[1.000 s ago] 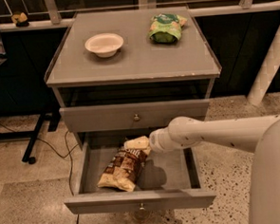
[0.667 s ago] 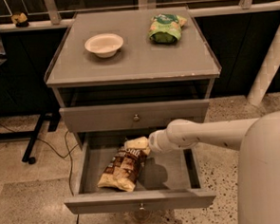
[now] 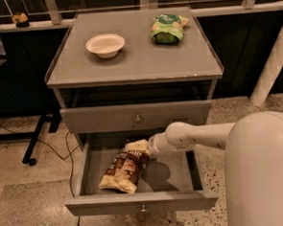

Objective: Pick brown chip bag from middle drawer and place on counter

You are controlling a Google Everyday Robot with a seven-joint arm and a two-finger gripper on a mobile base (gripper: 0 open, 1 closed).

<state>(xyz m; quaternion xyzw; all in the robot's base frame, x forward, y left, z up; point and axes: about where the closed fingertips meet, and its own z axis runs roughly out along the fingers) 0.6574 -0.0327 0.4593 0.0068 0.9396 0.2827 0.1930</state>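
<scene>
The brown chip bag (image 3: pixel 122 170) lies flat in the open middle drawer (image 3: pixel 142 201), toward its left half. My gripper (image 3: pixel 136 146) reaches in from the right and sits at the bag's upper right end, touching or just above it. My white arm (image 3: pixel 205 135) crosses the drawer's right side. The counter (image 3: pixel 138 62) is the grey top of the cabinet, above the closed knobbed drawer front (image 3: pixel 137 117).
A white bowl (image 3: pixel 105 44) and a green snack bag (image 3: pixel 167 28) sit on the counter. A white pillar (image 3: pixel 272 63) stands at the right. A black stand leg and cable (image 3: pixel 37 140) are on the floor at the left.
The arm and gripper have moved slightly left toward the bag's top end. The bag has not moved.
</scene>
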